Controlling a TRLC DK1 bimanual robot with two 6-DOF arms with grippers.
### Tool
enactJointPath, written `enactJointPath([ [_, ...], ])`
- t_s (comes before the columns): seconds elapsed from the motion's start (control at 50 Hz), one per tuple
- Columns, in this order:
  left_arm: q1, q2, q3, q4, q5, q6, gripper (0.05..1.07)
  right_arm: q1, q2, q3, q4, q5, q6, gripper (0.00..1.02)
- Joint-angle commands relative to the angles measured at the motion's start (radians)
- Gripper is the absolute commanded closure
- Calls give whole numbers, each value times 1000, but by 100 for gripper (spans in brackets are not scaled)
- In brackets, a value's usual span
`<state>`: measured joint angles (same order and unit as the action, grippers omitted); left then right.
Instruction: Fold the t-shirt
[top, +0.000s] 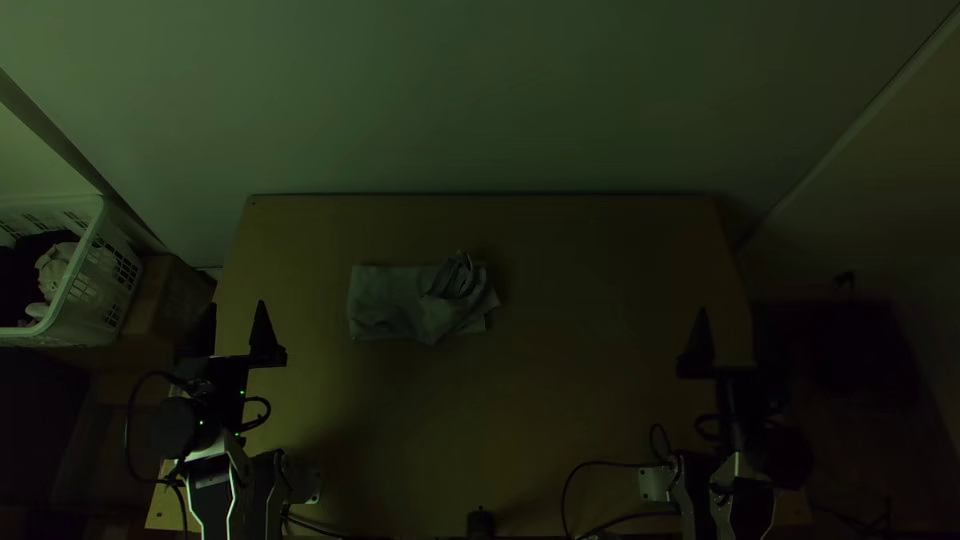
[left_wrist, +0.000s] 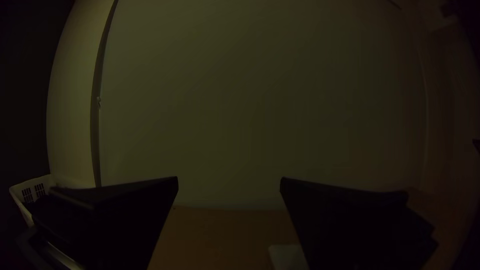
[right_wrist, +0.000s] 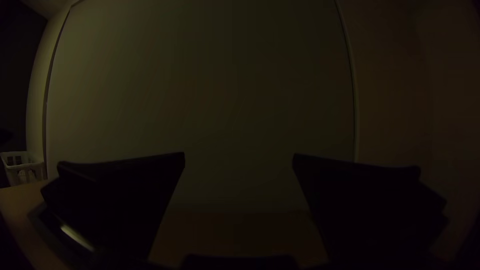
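Top view shows my left gripper (top: 236, 306) and my right gripper (top: 733, 312), both with fingers wide apart. The t-shirt (top: 390, 298) lies on the table (top: 580, 390), closer to my left one, with one end all bunched up.

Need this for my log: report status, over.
Left gripper, right gripper open, holding nothing. T-shirt on table, bunched at one end. Bunch may hinder folding.
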<state>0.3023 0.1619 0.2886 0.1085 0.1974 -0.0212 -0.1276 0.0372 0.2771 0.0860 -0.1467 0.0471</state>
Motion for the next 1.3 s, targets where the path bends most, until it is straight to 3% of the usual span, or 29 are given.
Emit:
enactJointPath([
  [0.0,-8,-99,-69,30,-1,6,9,-6,-42,-72,52,9,45,3],
  [0.12,-29,-163,-117,36,-1,-8,9,-23,-42,-136,86,13,112,3],
  [0.32,-29,-165,-210,82,-6,0,9,-43,-42,-271,141,15,168,3],
  [0.46,-23,-165,-278,82,-7,24,9,-78,-42,-276,-29,12,206,3],
  [0.58,-40,-160,-290,-79,-6,15,9,-60,-39,-273,-71,15,201,3],
  [1.28,-34,-162,-290,-76,-9,18,9,-58,-40,-273,-68,16,195,3],
])
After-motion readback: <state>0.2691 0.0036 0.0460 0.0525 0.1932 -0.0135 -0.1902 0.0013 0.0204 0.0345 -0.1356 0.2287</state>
